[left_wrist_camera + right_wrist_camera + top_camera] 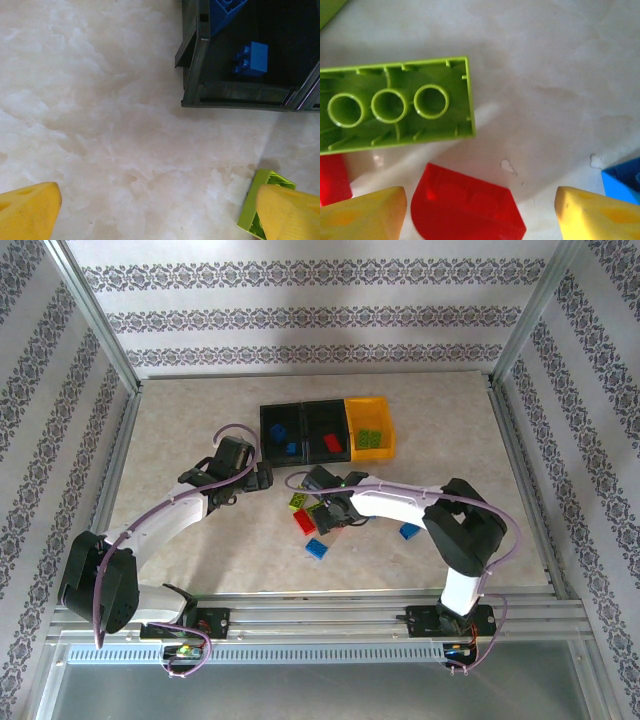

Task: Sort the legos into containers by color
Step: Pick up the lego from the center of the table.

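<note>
— Straddling a red lego (470, 212) with the right gripper (480, 212), jaws parted and clamping nothing, one yellow finger (365, 215) just beside the brick, the other apart from it.

— And lying around it?

— Just beyond, baring its hollow underside, a lime lego (395, 105); peeking in at the edge, a blue lego (622, 182).

— Hovering where with the left gripper (157, 212)?

— Over bare table (100, 125), spreading wide and carrying nothing, with a lime piece (257, 200) lying at one fingertip and a corner of the left black bin (200, 85) ahead, cradling a blue brick (252, 59).

— Sorting how, seen from above?

— Holding a red brick (333, 442) in the middle black bin (325, 406) and a lime brick (370, 437) in the yellow bin (390, 435); lying loose near the right gripper, two blue pieces (316, 549).
</note>
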